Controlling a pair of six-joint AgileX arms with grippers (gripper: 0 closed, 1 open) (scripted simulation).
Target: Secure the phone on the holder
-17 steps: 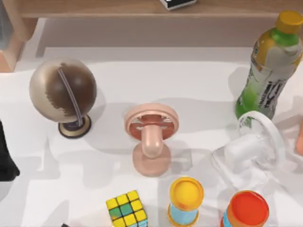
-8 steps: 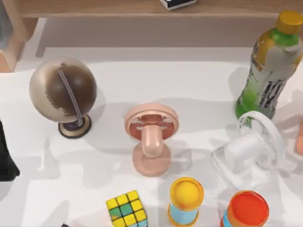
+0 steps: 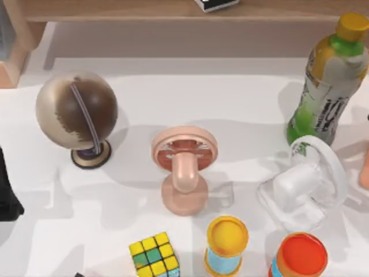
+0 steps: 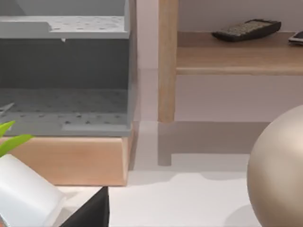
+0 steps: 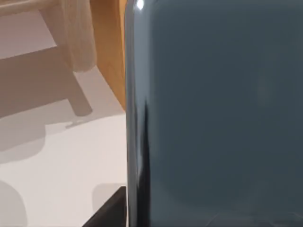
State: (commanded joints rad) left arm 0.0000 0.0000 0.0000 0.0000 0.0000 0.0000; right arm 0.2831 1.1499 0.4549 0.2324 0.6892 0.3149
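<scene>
Holder (image 3: 184, 167) upright mid-table, ring head tilted up; phone (image 5: 218, 113) close before right wrist camera (claw states unclear)

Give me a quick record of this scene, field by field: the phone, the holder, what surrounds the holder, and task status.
phone: dark slate-grey glossy smartphone, close before the right wrist camera
holder: salmon-pink plastic stand, mid-table, ring head bare
left of holder: brown globe
right of holder: white ring-caged fan, green bottle
in front: colour cube, yellow-lidded tub, orange-lidded tub
status: phone not yet on holder
</scene>
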